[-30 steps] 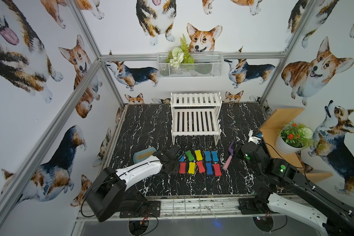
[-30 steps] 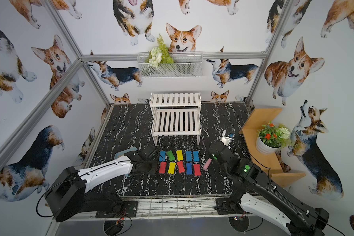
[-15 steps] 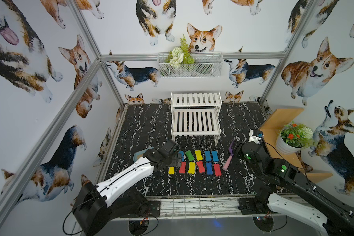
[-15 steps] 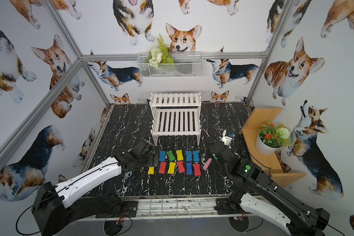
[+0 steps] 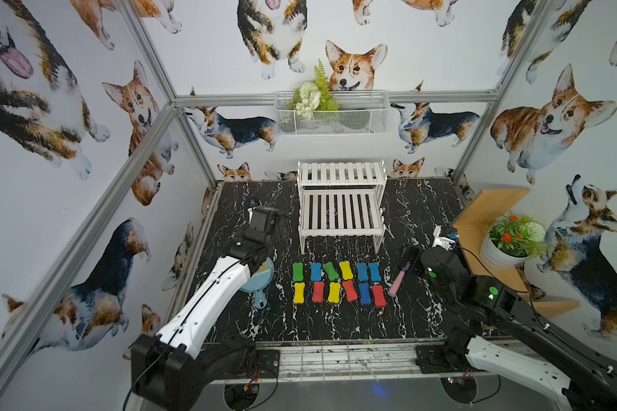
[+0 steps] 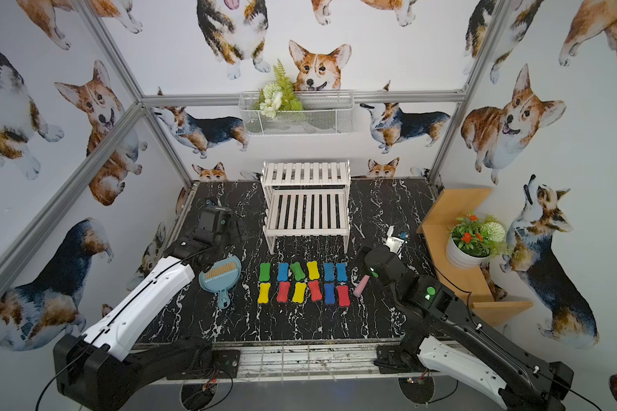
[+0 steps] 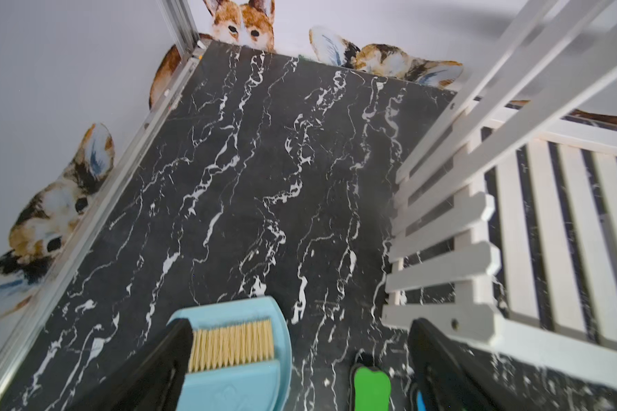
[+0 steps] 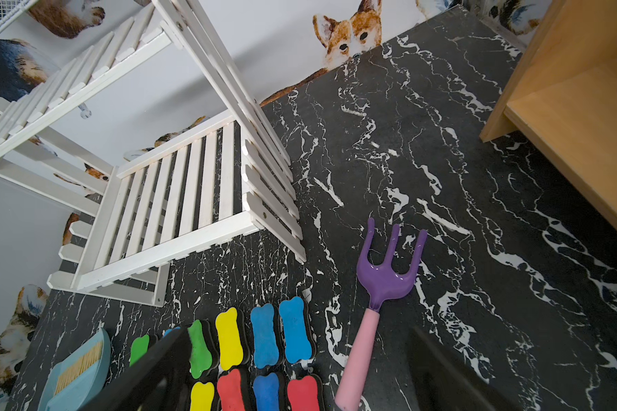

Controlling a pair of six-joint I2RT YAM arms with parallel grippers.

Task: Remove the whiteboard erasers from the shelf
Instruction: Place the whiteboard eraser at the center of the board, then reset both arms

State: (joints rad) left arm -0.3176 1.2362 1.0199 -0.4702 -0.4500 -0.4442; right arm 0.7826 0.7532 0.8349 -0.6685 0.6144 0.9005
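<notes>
While one shelf point(image 5: 341, 232) stands behind, twelve erasers point(image 5: 349, 290) lie (six per row).

whiteboard erasers point(image 5: 349, 290): blue, green, yellow and red tops; dark bases
12 o'clock row, from 9 to 3 o'clock: green, blue, green, yellow, blue, blue
6 o'clock row, from 9 to 3 o'clock: yellow, red, yellow, red, blue, red
shelf point(image 5: 341, 232): white
surface point(image 5: 335, 323): black, white marble veins
rake point(image 8: 385, 284): purple head, pink handle
dustpan point(image 6: 228, 281): light blue, tan bristles
walls point(image 5: 442, 64): white, corgi print

Robot-laboratory test cell: aluminium frame point(image 5: 228, 100) enclosing corgi-print walls point(image 5: 424, 53); black marble-pattern tabletop point(image 5: 335, 320); robot arms point(image 5: 207, 302) mounted at its front edge.
</notes>
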